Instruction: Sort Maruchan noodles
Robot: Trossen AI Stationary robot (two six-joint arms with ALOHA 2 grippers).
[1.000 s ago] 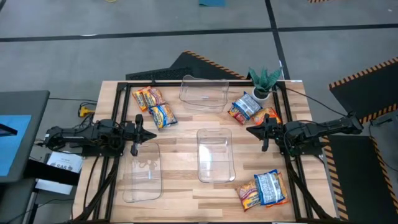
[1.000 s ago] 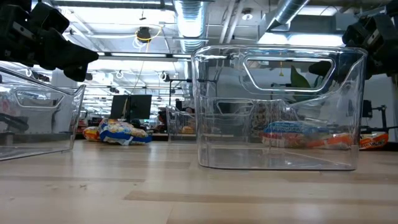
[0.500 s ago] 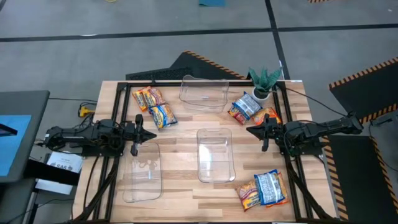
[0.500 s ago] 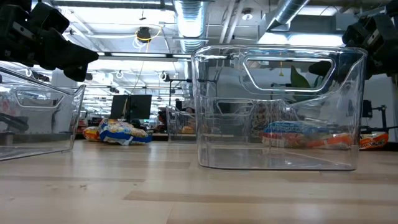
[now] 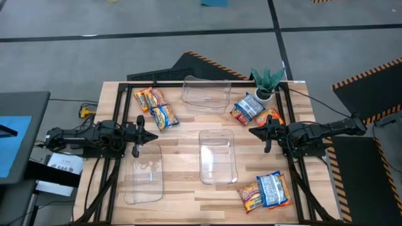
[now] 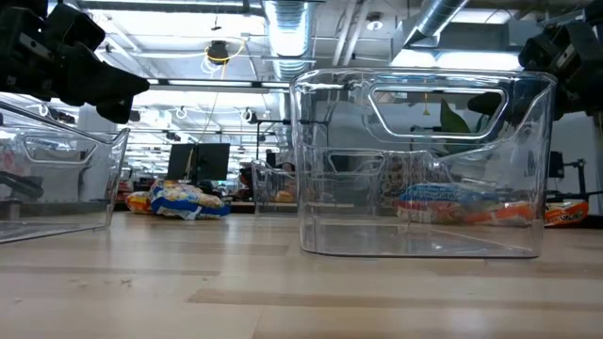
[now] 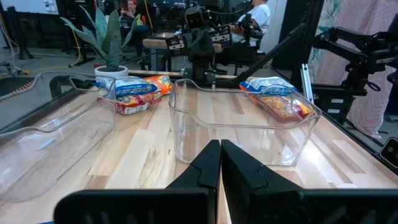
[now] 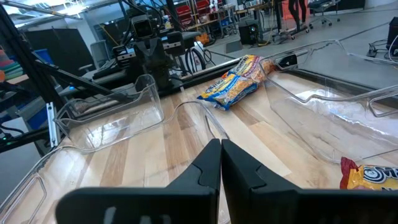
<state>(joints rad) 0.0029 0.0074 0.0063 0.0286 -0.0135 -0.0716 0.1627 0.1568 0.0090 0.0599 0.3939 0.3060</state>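
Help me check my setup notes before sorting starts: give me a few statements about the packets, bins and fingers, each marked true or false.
1. All three clear bins are empty. True: the far bin, middle bin and near-left bin hold no packets.
2. The left gripper grips a packet. False: its fingers are shut on nothing, above bare table.
3. Two noodle packets lie at the far left of the table. True.
4. The potted plant stands in the middle bin. False: it stands at the table's far right corner.
5. The right gripper carries a packet. False: its fingers are shut and empty, beside the far-right packets.
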